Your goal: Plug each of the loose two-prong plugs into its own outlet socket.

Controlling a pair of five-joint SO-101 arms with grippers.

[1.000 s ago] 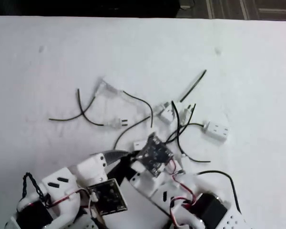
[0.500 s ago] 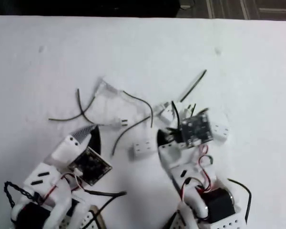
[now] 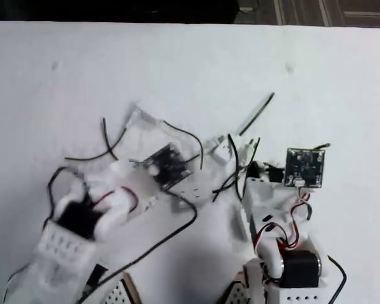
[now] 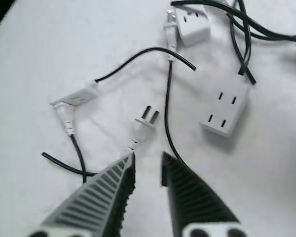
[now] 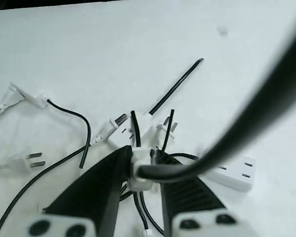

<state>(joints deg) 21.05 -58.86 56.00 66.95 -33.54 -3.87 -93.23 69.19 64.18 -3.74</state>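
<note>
Two grippers sit on either side of a white socket block (image 4: pixel 226 112), which lies flat on the white table (image 3: pixel 190 63) with its slot pairs facing up.

The left gripper (image 4: pixel 147 160) hovers just beside the block on the left arm's side. Its ribbed fingers are parted by a narrow gap and nothing is between them. A loose plug (image 4: pixel 145 122) lies just ahead of the fingertips, near the block but apart from it, and its two prongs point away from the gripper.

The right gripper (image 5: pixel 140 152) is on the block's other side. Its fingers are clamped on a white plug (image 5: pixel 138 173), and the plug's black cord (image 5: pixel 227 133) sweeps up close past the wrist camera (it crosses much of that view). A socket strip (image 5: pixel 232 174) lies flat on the table just beside this gripper, also on the block's right-arm side.

Beyond the block, farther from both arms, lies a second socket (image 4: pixel 193 24) with another plug (image 4: pixel 170 24) right against its side. Several black cords cross between it and the block. Whether that plug's prongs are seated in a slot cannot be told.
</note>
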